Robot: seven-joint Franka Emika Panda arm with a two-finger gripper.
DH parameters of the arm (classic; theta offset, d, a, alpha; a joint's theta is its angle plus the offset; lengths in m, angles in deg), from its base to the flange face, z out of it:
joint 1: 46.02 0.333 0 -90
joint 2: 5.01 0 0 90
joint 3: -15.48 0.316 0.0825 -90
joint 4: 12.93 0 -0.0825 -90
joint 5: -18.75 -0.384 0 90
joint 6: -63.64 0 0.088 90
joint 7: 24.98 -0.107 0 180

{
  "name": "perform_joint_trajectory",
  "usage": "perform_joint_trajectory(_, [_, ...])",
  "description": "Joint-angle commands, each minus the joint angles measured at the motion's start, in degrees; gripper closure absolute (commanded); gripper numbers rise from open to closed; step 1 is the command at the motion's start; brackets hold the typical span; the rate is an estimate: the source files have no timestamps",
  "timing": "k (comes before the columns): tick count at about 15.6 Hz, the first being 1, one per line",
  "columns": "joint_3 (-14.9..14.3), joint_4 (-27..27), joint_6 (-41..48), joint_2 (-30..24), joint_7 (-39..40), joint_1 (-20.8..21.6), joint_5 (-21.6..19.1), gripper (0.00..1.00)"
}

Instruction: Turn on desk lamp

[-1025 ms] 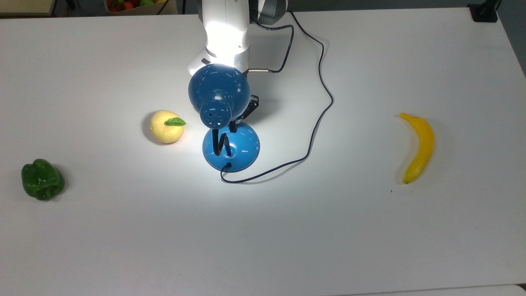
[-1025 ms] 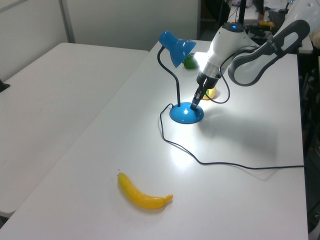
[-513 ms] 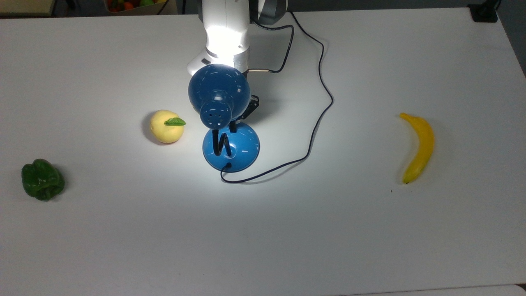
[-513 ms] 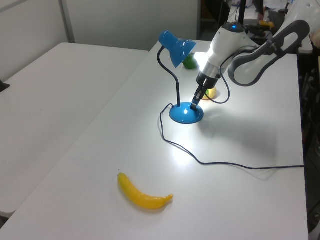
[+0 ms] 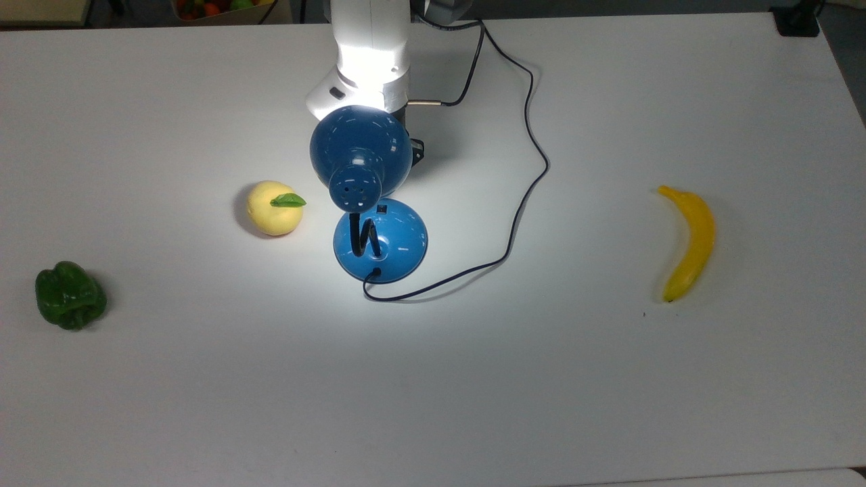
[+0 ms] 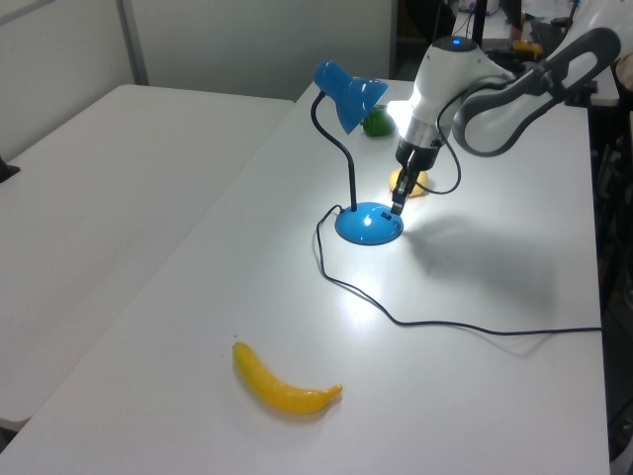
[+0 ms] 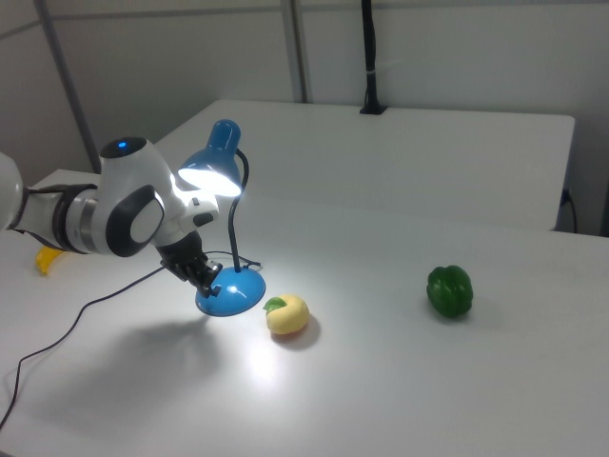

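Observation:
The desk lamp stands mid-table, lit, with a bright pool of light around it. Its blue dome shade [image 5: 360, 152] hangs over the round blue base [image 5: 399, 245], and the small black switch [image 5: 381, 209] lies bare on the base's far side. The thin black cord [image 5: 529, 166] loops off to the top view's right. In the left view my gripper [image 6: 398, 205] hovers shut just above the base's [image 6: 368, 226] edge, touching nothing. In the right view the gripper [image 7: 211, 278] sits just left of the base [image 7: 234, 296], under the glowing shade [image 7: 211, 169].
A yellow fruit with a green leaf [image 5: 274, 208] lies close to the lamp on the top view's left. A green pepper [image 5: 70, 295] sits at the far left, a banana [image 5: 691, 240] at the right. My white arm [image 5: 371, 51] reaches in from the top edge.
My gripper has lifted off the lamp's base and drawn back toward the top view's top, uncovering the black switch. The lamp stays lit throughout.

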Motion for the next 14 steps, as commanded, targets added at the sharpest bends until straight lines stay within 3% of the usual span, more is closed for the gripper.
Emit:
perform_joint_trajectory(1, [-0.02, 0.97, 9.74, -4.95, -1.61, 0.06, 1.47, 1.00])
perform_joint_trajectory(5, [0.06, 0.71, 21.16, -8.90, -1.70, 0.76, 3.57, 1.00])
perform_joint_trajectory(7, [0.07, -2.09, 28.10, -10.06, -1.70, 0.94, 4.02, 1.00])
perform_joint_trajectory(14, [0.07, -18.78, 44.37, -9.71, -0.91, 0.86, 3.05, 0.98])
